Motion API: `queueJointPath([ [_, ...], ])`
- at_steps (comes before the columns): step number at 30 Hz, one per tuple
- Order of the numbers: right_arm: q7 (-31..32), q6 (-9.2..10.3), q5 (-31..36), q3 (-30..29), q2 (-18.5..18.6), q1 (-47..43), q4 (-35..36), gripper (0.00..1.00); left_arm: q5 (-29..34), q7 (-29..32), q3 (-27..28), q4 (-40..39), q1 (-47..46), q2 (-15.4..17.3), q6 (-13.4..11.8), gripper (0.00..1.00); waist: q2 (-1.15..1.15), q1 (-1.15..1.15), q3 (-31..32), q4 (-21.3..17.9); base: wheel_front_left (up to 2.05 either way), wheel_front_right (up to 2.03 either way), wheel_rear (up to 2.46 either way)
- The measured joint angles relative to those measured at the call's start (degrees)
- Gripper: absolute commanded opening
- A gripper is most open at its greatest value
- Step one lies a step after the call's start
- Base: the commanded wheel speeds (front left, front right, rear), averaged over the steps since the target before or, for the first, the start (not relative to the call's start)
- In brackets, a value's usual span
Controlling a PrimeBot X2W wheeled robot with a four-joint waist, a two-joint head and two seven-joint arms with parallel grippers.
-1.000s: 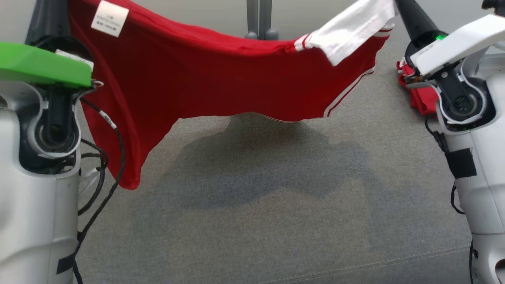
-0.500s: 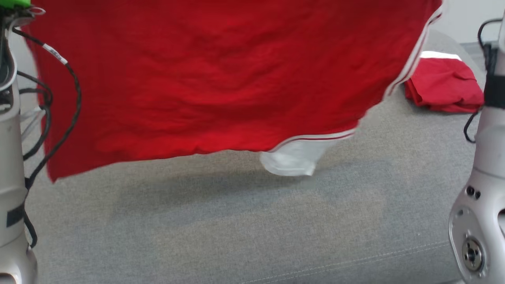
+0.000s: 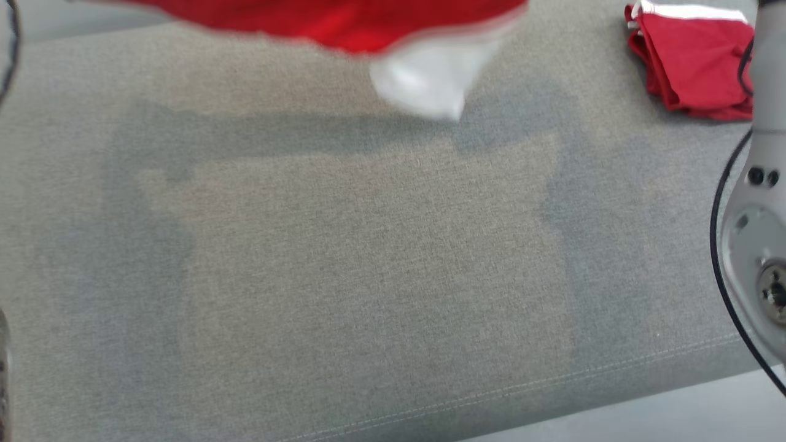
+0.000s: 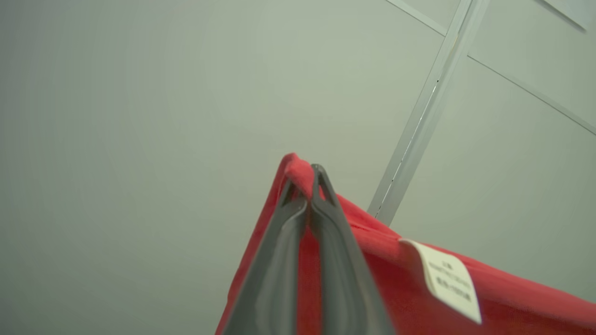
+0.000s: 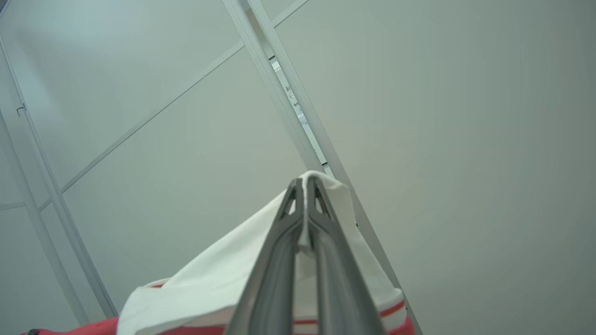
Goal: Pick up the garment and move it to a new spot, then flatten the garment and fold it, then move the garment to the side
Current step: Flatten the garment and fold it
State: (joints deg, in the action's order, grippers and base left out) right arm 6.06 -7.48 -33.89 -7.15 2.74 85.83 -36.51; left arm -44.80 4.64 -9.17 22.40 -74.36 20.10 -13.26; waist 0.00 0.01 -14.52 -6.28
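While left tool (image 4: 305, 179) and right tool (image 5: 305, 181) pinch its corners, garment (image 3: 344, 24) hangs higher than before.

The garment (image 3: 344, 27) is soft, matt cloth, and the seat (image 3: 368, 276) is coarse-woven, matt fabric

One white tag (image 4: 447, 279) at the top hem of the red garment (image 4: 512, 302); three short lines of dark print, too small to read
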Motion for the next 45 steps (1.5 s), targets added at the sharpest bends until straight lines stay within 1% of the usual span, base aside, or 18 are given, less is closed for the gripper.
queueJointPath([
  [3, -8.9, -0.01, -0.3, 2.7, 0.0, 6.0, -4.3, 0.00, 2.8, -7.4, 0.3, 2.5, -5.3, -0.3, 0.7, 0.00, 0.00, 0.00, -2.3, -0.7, 0.00, 0.00, 0.00],
  [5, -14.3, -0.02, -2.5, 3.4, 0.0, 10.0, -7.3, 0.00, 4.7, -13.3, 0.4, 3.6, -8.7, -0.5, 2.0, 0.00, 0.00, 0.00, -3.8, -1.2, 0.00, 0.00, 0.00],
  [7, -17.9, -0.01, -4.4, 4.8, 0.1, 13.3, -10.3, 0.00, 5.9, -16.8, 0.3, 5.0, -11.9, -0.9, 3.2, 0.00, 0.00, 0.00, -5.5, -1.7, 0.00, 0.00, 0.00],
  [9, -19.4, -0.01, -5.6, 6.5, 0.2, 14.7, -13.2, 0.00, 6.6, -18.1, 0.0, 7.0, -13.1, -1.4, 4.5, 0.00, 0.00, 0.00, -7.3, -2.1, 0.00, 0.00, 0.00],
  [12, -20.3, -0.01, -8.5, 10.4, 0.2, 14.0, -16.3, 0.00, 6.9, -18.9, -0.1, 11.3, -12.5, -2.2, 6.4, 0.00, 0.00, 0.01, -10.3, -2.5, 0.00, 0.00, 0.00],
  [18, -20.8, 0.00, -13.4, 17.5, 0.1, 8.4, -17.3, 0.00, 6.4, -19.4, 1.5, 17.6, -7.7, -2.3, 9.9, 0.00, 0.00, 0.01, -15.9, -3.2, 0.00, 0.00, 0.00],
  [21, -20.9, 0.00, -16.2, 20.5, 0.1, 5.8, -15.5, 0.00, 6.1, -19.4, 2.4, 18.8, -6.8, -2.3, 11.6, 0.00, 0.00, 0.01, -17.9, -3.4, 0.00, 0.00, 0.00],
  [24, -21.0, 0.00, -18.6, 22.2, 0.1, 3.3, -13.0, 0.00, 6.0, -19.5, 3.9, 18.8, -6.0, -2.2, 13.1, 0.00, 0.00, 0.01, -19.0, -3.6, 0.00, 0.00, 0.00],
  [28, -20.7, 0.00, -20.1, 23.9, 0.2, -0.4, -9.5, 0.00, 5.9, -19.6, 5.6, 18.2, -4.1, -2.5, 15.3, 0.00, 0.00, 0.00, -18.5, -3.5, 0.00, 0.00, 0.00],
  [29, -20.5, 0.00, -20.6, 24.2, 0.4, -1.3, -8.5, 0.00, 5.4, -19.6, 6.7, 17.5, -3.5, -2.8, 15.8, 0.00, 0.00, 0.00, -18.2, -3.4, 0.00, 0.00, 0.00],
  [32, -19.5, 0.00, -21.9, 25.3, 1.5, -4.8, -5.1, 0.00, 5.0, -19.6, 7.5, 16.0, -0.6, -3.1, 17.4, 0.00, 0.00, 0.00, -17.4, -3.0, 0.00, 0.00, 0.00],
  [34, -18.5, 0.00, -22.6, 25.9, 2.5, -7.8, -3.0, 0.00, 4.8, -19.6, 7.6, 15.0, 3.0, -3.5, 18.1, 0.00, 0.00, 0.00, -16.6, -2.6, 0.00, 0.00, 0.00],
  [38, -16.9, 0.00, -23.7, 26.6, 5.1, -15.1, 1.5, 0.00, 2.0, -19.1, 7.9, 12.7, 10.6, -5.0, 19.3, 0.00, 0.00, 0.00, -14.7, -1.7, 0.00, 0.00, 0.00],
  [43, -14.3, 0.00, -24.9, 27.5, 8.4, -29.2, 7.3, 0.00, 0.7, -18.1, 7.1, 7.1, 24.5, -5.8, 19.6, 0.00, 0.00, -0.01, -11.2, -0.5, 0.00, 0.00, 0.00],
  [45, -13.5, 0.00, -25.5, 27.4, 9.5, -35.4, 10.4, 0.00, 0.5, -17.8, 6.8, 3.6, 31.0, -6.2, 19.5, 0.00, 0.00, -0.01, -9.6, -0.1, 0.00, 0.00, 0.00],
])
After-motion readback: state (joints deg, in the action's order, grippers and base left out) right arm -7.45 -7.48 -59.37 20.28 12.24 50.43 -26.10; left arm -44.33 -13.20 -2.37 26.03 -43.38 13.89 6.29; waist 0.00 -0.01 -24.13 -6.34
